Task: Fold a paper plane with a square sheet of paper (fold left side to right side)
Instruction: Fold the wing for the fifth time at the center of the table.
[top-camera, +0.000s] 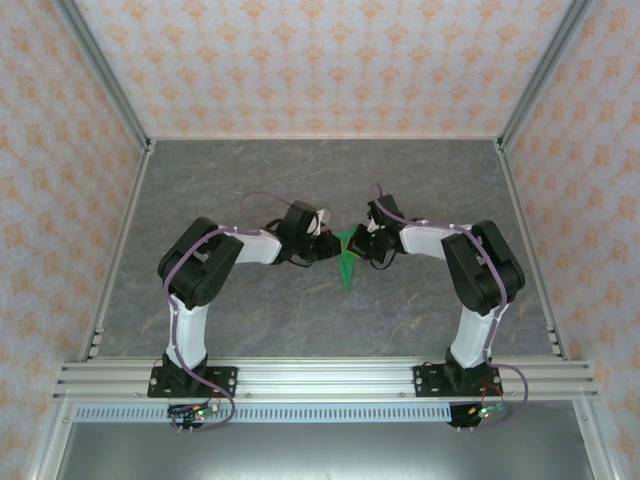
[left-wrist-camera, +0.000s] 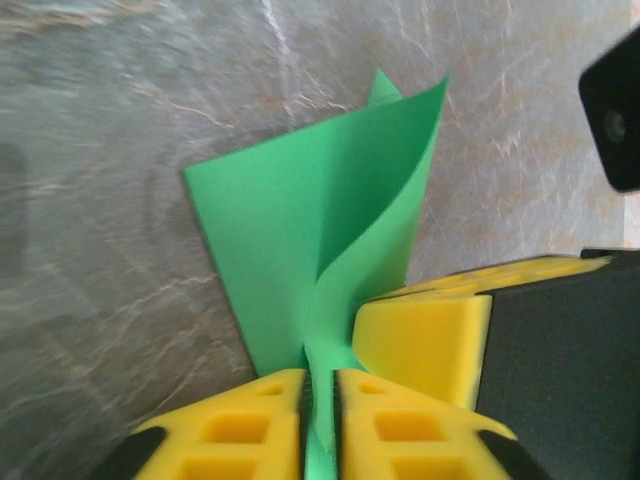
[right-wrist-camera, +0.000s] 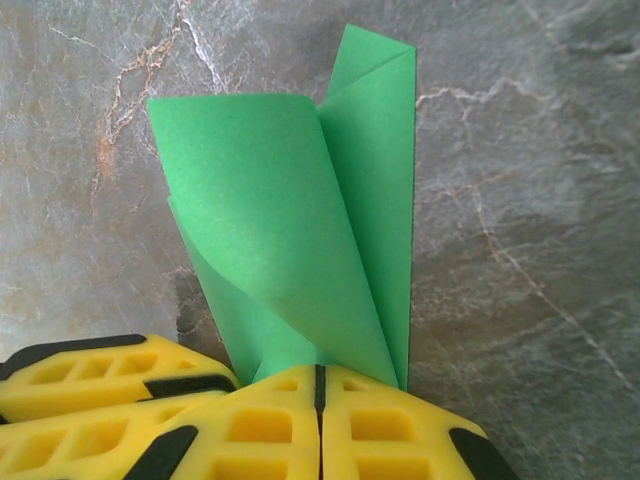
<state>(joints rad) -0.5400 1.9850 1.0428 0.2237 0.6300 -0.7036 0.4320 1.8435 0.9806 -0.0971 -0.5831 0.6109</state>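
Note:
The bright green sheet of paper is folded to a narrow pointed shape and stands up off the grey table between both grippers. In the left wrist view the paper curls upward, and its lower edge runs through the narrow gap of my left gripper. The pads stand slightly apart on either side of it. My right gripper is shut on the paper, whose layers fan out from its closed pads. From above, the left gripper and right gripper meet tip to tip at the paper.
The grey marbled table is walled by patterned panels and aluminium rails at the near edge. A yellow finger of the right gripper sits close beside my left fingertips; yellow fingers of the left gripper show at the right wrist view's lower left.

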